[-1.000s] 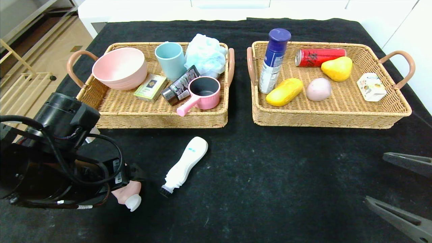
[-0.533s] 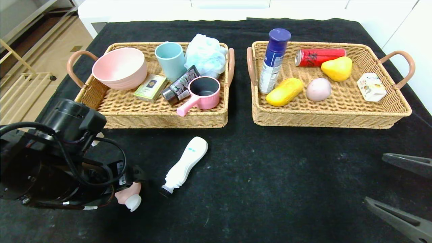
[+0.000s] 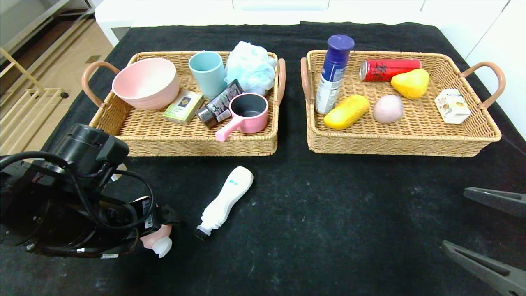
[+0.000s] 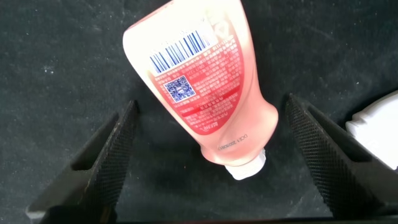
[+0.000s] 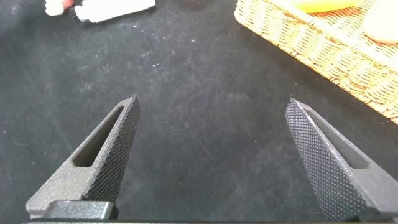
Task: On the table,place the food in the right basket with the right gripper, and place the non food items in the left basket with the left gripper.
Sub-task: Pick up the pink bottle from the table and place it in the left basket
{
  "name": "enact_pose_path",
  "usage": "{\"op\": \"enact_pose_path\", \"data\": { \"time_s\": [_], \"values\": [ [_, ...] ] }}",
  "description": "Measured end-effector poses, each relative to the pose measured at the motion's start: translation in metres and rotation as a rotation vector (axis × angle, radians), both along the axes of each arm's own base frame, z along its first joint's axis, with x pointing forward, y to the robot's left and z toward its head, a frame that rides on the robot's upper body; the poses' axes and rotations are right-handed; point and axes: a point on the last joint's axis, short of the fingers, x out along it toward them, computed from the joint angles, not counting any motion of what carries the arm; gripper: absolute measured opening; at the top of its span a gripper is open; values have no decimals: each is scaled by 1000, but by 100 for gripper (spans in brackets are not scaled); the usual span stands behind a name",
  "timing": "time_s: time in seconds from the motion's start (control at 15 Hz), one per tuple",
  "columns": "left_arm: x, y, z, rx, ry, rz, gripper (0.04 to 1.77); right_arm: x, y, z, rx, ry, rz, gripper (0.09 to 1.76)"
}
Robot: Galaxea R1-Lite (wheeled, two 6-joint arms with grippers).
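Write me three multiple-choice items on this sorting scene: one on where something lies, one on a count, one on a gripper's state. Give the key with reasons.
1. Where does the white brush-tipped bottle lie?
A. In the left basket
B. On the table, in front of the left basket
C. In the right basket

2. How many items lie on the black cloth outside both baskets?
A. Two
B. Four
C. None

3. How does the left gripper stand?
A. Shut on the pink bottle
B. Open, its fingers either side of the pink bottle
C. Open above the pink saucepan

Key:
1 B: it lies on the table just in front of the left basket.
2 A: only the brush-tipped bottle and the pink bottle remain outside.
3 B: the left wrist view shows gaps between both fingers and the bottle.
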Motion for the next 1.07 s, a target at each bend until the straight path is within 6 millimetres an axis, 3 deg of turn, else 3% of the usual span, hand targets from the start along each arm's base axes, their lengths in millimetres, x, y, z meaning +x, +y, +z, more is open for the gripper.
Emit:
{"op": "enact_pose_path", "data": {
  "time_s": [0.2, 0.33, 0.53, 1.07],
  "values": [
    [0, 0, 0, 0, 0, 0, 113, 1, 0, -1, -1, 5, 0, 171],
    [0, 0, 0, 1, 2, 0, 94, 1, 0, -1, -2, 7, 0, 171],
    [0, 0, -1, 2, 2, -1, 86, 1, 0, -2, -2, 8, 0, 171],
    [-1, -2, -2, 9, 5, -4, 86, 1, 0, -3, -4, 11, 0, 171]
  ]
}}
